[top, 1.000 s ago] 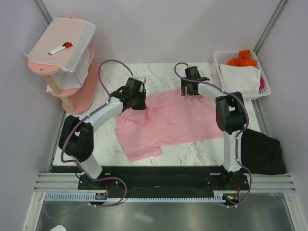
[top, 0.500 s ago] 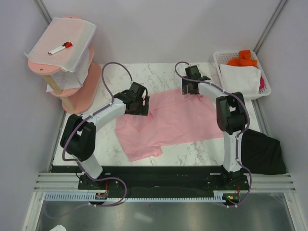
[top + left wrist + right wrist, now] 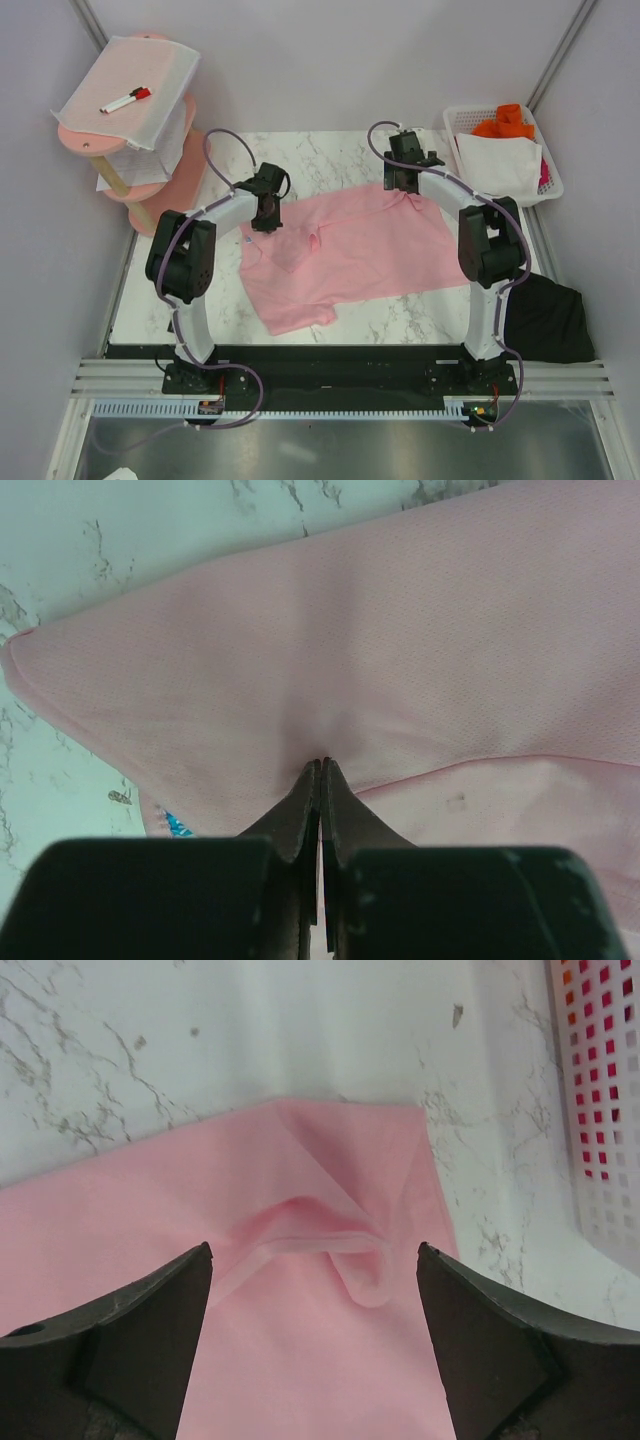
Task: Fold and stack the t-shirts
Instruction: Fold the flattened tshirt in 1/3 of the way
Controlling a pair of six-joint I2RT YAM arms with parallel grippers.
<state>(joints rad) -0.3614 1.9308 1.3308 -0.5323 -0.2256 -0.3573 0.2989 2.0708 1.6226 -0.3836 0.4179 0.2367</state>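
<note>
The light pink t-shirt [image 3: 350, 250] lies spread across the middle of the marble table [image 3: 330, 155], with small puckers near its left side. My left gripper [image 3: 266, 212] is at the shirt's far left edge. In the left wrist view its jaws are closed together on a pinch of the pink cloth [image 3: 330, 680] at the tips [image 3: 322, 764]. My right gripper [image 3: 403, 182] is open over the shirt's far right corner. A rolled fold of the shirt [image 3: 330, 1240] lies between the spread fingers [image 3: 170, 1300]. The black t-shirt [image 3: 545, 320] is bunched at the table's right near edge.
A white basket [image 3: 548, 190] with orange and white cloths stands at the back right; its wall shows in the right wrist view [image 3: 600, 1110]. A pink tiered shelf [image 3: 165, 200] at the back left carries the mesh sheet [image 3: 160, 75] and a marker [image 3: 126, 100].
My left gripper has swung left and back along the shirt's far left edge, and the cloth there has puckered. My right gripper has shifted slightly toward the far right.
</note>
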